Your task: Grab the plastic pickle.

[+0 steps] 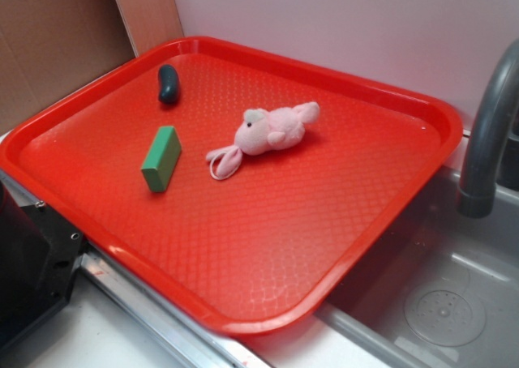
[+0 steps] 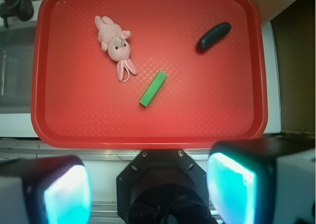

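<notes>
The gripper hangs high above the near edge of the tray, its fingers wide apart with nothing between them, so the approach has not begun and the likely faults lie in it. The pickle lies in the wrist view toward the far right of the tray, well apart from the gripper and off its centre line, so a straight descent would miss it. The block sits between the gripper and the pickle, nearer the middle; being green too, it is the likeliest wrong pick, and a low sweep could knock it. The pickle looks smooth and rounded, so in all likelihood it would roll or squirt from a pinch closed off-centre or along its length; closing across its short axis seems safer. It lies diagonally, so the wrist probably needs turning. It is also near the raised rim, which a finger might strike. The toy lies well to the left, out of the way. The pickle is very dark green, almost black, a short, slightly curved oblong with rounded ends and a faint sheen, lying flat.
</notes>
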Robot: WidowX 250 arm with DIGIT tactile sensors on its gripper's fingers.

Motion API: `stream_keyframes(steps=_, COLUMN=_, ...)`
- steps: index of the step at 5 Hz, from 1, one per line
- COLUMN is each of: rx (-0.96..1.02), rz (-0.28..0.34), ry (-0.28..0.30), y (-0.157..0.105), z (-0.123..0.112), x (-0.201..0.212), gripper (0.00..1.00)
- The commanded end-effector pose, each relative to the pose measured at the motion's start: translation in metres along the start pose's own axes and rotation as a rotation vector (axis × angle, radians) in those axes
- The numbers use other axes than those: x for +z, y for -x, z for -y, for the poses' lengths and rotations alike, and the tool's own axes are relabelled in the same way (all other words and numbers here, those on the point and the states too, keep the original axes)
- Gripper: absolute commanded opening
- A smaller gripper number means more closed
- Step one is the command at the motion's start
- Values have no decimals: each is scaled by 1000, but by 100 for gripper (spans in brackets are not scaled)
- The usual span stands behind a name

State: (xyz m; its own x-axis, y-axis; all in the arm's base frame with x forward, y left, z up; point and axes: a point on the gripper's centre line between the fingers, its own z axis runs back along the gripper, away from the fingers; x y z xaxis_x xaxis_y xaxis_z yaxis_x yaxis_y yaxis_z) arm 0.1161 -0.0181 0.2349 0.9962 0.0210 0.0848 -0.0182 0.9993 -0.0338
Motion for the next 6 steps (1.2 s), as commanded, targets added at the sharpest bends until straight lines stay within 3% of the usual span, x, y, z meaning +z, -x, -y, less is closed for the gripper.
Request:
stream_keyframes(steps=1, rx=0, rz=0, ry=0, y=0, z=0, x=0, gripper=100)
stream_keyframes(steps=4, rx=567, rz=108, ry=89, y=-39, z=-35, x=-50, gripper=100)
stream_keyframes(steps=6, rx=823, rz=216, ry=51, y=-83, z=-71, x=-100, gripper=100)
